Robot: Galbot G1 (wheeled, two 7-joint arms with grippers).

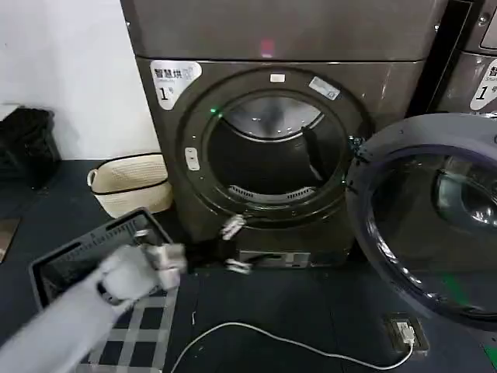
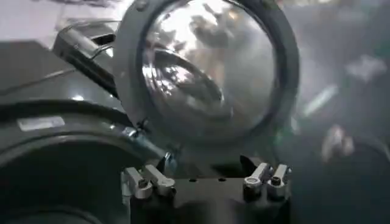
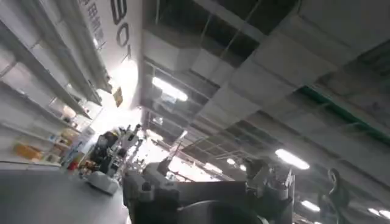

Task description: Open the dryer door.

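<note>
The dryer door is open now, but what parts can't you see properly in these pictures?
- The dryer door: the head view's right edge cuts off its far side, so that part stays hidden.
- Inside the drum: too dark in the head view to tell whether anything lies in it.
- The left gripper: blurred in the head view, low before the dryer's opening.
- The right gripper: the right wrist view faces the ceiling, giving no clue where it hangs.

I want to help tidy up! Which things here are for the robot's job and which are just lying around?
For the job:
dryer door, swung open
left gripper, near the dryer's front

Just lying around:
white basket
dark crate
white cable
</note>
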